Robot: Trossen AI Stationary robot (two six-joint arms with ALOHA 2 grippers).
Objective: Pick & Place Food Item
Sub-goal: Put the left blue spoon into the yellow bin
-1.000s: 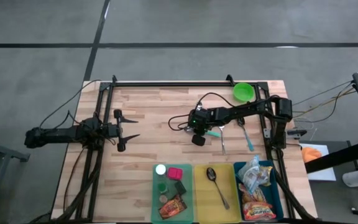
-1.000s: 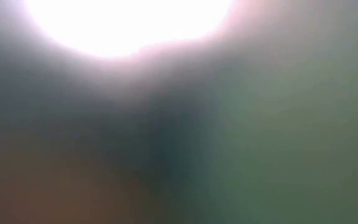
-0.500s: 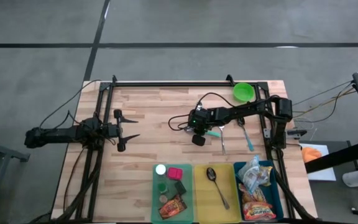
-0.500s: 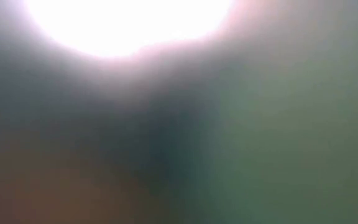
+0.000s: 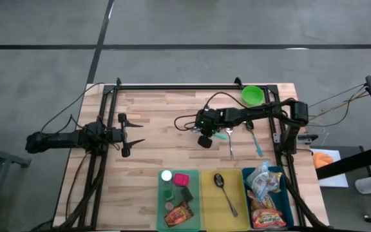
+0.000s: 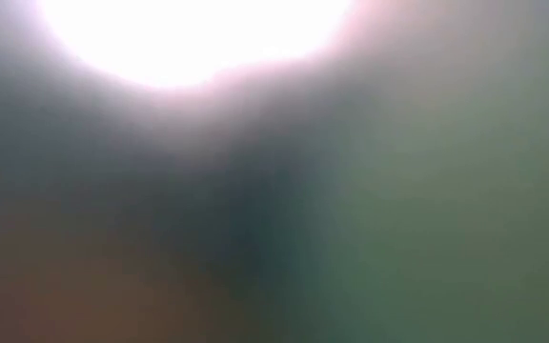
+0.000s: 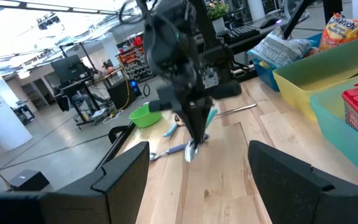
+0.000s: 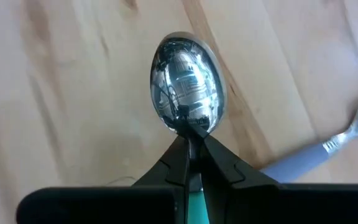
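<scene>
Pale wooden tabletop (image 5: 166,148) fills the centre of the high view. Just right of centre, a shiny metal spoon with a teal handle (image 8: 188,93) is pinched by the right gripper (image 8: 190,155). At the left, the left gripper (image 5: 134,134) is held spread.

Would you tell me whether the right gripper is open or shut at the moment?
Shut. The right gripper has its fingers pinched on the teal handle of a spoon, whose bowl sticks out beyond them above the table.

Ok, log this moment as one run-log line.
right hand: shut on teal-handled spoon, above table | left hand: open, idle, table's left
</scene>
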